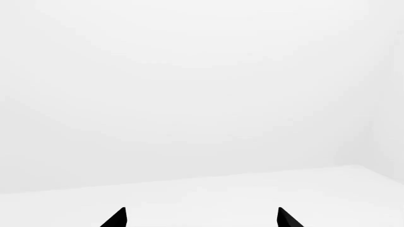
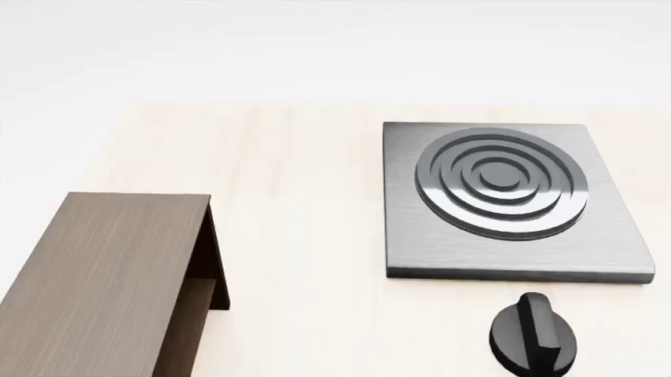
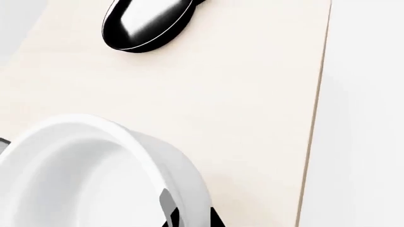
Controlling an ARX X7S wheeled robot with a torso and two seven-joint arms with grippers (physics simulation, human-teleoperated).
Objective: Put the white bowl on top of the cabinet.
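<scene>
the white bowl (image 3: 94, 179), glossy and thick-rimmed, sits upright on pale wood; the dark brown cabinet (image 2: 100, 275) stands bare-topped.

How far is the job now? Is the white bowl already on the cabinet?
Not yet. The cabinet top is bare in the head view. In the right wrist view, the white bowl fills the near frame with a finger at its rim, so a grasp looks underway. Lifting it across and setting it down remain.
</scene>
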